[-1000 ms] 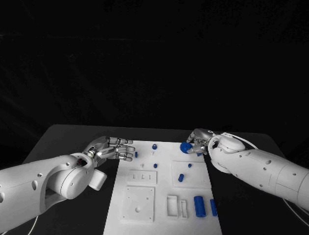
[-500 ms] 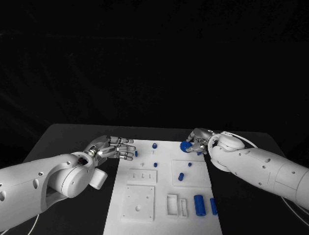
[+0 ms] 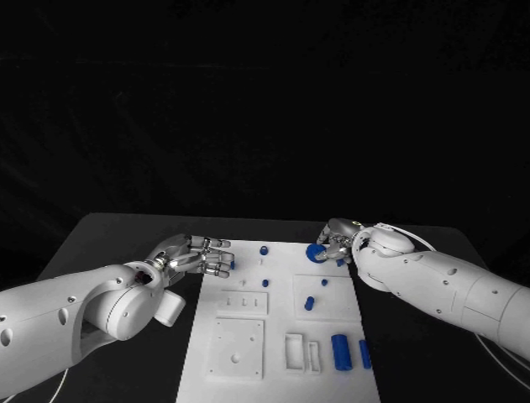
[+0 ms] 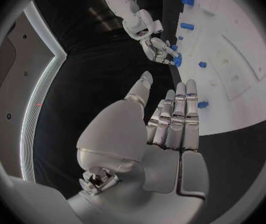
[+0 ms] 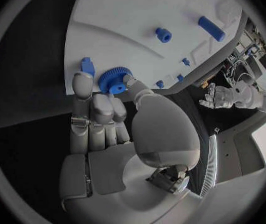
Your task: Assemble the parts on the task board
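Blue gear (image 5: 114, 80) in right hand (image 5: 105, 119)

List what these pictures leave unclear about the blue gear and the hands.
- Blue gear: in the right wrist view the right hand covers its lower edge, so whether it sits on a peg is hidden.
- Head view: the gear is too small to show teeth or seating.
- Left hand: no doubt about contact, it is not touching the task board.

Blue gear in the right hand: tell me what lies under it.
The blue gear, pinched by the right hand, sits over the white task board near its far right corner. The fingers cover the spot below, so any peg there, or contact with the board, cannot be told.
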### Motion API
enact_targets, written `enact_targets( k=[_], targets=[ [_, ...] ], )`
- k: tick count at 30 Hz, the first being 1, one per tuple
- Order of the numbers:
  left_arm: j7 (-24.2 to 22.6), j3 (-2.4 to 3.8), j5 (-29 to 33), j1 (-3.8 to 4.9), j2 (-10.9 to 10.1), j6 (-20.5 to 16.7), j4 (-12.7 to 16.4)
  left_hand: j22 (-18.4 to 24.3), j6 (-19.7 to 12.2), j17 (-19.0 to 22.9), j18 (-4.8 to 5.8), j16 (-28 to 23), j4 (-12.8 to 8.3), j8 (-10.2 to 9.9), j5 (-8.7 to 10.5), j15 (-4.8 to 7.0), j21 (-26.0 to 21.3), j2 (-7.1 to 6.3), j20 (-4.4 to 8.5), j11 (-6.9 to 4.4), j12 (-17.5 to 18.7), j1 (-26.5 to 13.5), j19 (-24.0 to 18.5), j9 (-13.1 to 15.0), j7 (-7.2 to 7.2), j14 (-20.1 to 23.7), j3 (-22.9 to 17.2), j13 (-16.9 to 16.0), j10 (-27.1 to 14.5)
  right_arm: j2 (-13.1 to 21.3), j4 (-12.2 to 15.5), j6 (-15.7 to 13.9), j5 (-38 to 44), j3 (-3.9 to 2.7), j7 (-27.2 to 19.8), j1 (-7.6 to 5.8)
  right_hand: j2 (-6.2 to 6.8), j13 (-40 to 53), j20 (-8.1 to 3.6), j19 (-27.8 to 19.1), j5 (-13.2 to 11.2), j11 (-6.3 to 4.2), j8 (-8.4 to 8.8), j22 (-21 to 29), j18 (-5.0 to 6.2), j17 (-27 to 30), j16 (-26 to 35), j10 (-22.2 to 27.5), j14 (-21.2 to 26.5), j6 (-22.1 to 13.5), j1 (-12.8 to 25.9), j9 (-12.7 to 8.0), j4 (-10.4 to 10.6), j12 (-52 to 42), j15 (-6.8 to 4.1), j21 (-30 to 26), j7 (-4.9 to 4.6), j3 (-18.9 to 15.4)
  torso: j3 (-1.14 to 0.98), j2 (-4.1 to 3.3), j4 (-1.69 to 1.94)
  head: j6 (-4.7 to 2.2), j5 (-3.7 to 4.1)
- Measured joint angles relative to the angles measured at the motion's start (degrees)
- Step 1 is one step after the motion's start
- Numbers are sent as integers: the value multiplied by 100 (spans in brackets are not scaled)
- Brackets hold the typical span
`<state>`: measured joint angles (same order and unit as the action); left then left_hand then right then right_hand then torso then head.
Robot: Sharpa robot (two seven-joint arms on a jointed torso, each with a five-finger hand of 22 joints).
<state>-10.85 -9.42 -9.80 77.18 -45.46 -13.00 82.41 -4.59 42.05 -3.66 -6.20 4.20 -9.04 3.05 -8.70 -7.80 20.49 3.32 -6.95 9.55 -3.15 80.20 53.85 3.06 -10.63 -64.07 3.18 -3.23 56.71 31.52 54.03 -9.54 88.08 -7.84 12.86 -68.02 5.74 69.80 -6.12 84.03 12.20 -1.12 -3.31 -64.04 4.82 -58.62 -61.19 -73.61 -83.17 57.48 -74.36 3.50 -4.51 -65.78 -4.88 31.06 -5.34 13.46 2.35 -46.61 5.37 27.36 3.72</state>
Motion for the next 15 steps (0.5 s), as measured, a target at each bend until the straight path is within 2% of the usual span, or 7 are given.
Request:
enact_targets(
  k=[2,8,10,15],
  targets=[
    [8,0,-5,0,-3,5,0,0,0,0,0,0,0,0,0,0,0,0,0,0,0,0,0,0,0,0,0,0,0,-8,-9,0,0,-1,2,-3,-24,0,0,0,-30,8,16,-15,0,0,0,-9,17,83,24,0,-29,0,17,0,1,51,-1,0,8,8,0],
    [25,0,-14,0,-14,11,-3,0,0,0,0,0,0,0,0,0,0,0,0,0,0,0,0,0,0,0,0,0,0,-10,-2,-8,43,-1,3,-3,-31,12,41,0,-87,33,10,-89,0,-17,0,8,-4,196,60,-12,-127,-5,38,-21,38,407,-1,1,1,24,-16],
    [32,0,-16,0,-15,13,-2,0,0,0,0,0,-15,0,-23,0,0,0,0,0,0,0,0,0,0,0,-15,0,0,-9,17,-18,89,0,6,-1,-31,30,55,-15,50,53,-20,-130,0,-31,-16,-11,16,270,60,-10,-246,-53,58,-20,55,677,-1,1,-5,17,-18],
    [43,0,-23,0,-18,17,6,0,0,0,0,0,-30,0,-46,0,23,0,0,-15,0,0,0,0,0,0,-30,0,-15,7,76,-55,240,7,29,8,-30,41,61,-20,157,72,-22,-180,0,-50,-56,-30,16,275,60,-9,-309,-77,58,23,58,769,-2,4,-15,13,-21]
  ],
)
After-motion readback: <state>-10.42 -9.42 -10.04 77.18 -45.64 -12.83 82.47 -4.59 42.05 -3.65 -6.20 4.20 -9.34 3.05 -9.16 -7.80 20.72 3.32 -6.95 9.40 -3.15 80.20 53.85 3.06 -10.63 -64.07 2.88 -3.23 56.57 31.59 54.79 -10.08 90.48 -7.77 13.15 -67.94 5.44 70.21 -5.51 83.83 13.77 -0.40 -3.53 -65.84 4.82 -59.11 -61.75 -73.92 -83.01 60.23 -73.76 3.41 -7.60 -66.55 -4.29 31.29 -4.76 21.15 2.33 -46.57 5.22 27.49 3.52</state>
